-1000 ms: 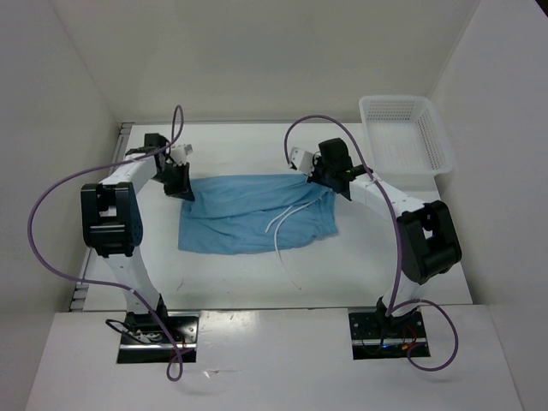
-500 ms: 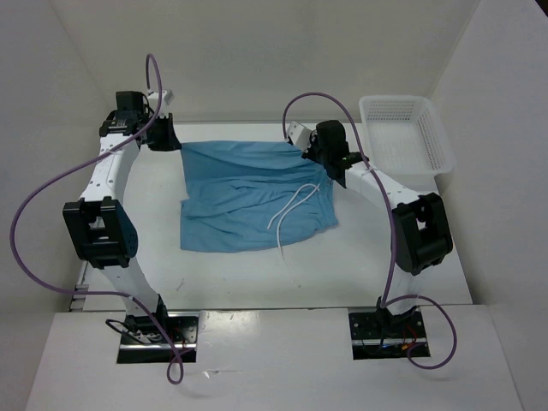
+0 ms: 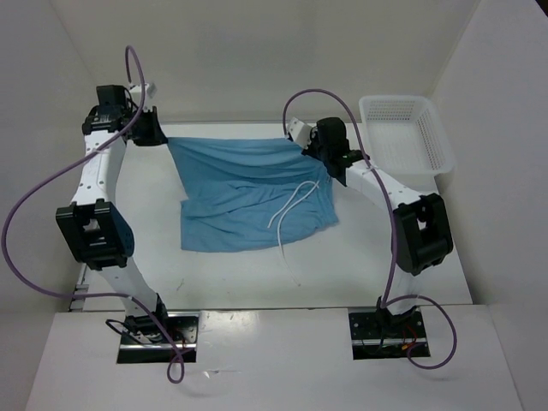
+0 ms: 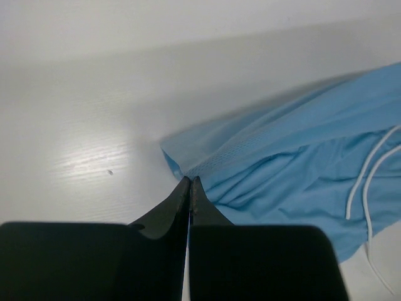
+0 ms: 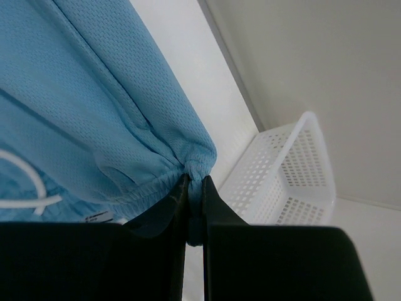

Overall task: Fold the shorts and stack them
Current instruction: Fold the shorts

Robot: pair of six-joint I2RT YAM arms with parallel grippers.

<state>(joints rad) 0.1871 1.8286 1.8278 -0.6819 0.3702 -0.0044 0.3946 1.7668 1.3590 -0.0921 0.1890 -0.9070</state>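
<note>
Two grippers pinch the far edge of the light blue soft cloth shorts [image 3: 248,201], which is pulled taut between them over the white worktop [image 3: 231,274].
The left gripper [image 4: 190,183] is clamped on one far corner and the right gripper [image 5: 195,182] on the gathered waistband. The near part of the cloth lies on the worktop, with the thin white drawstring [image 3: 289,210] trailing across it. A white plastic mesh basket [image 3: 407,128] stands at the far right.

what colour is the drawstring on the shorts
White. The drawstring shows best in the top external view, lying across the light blue shorts.
</note>
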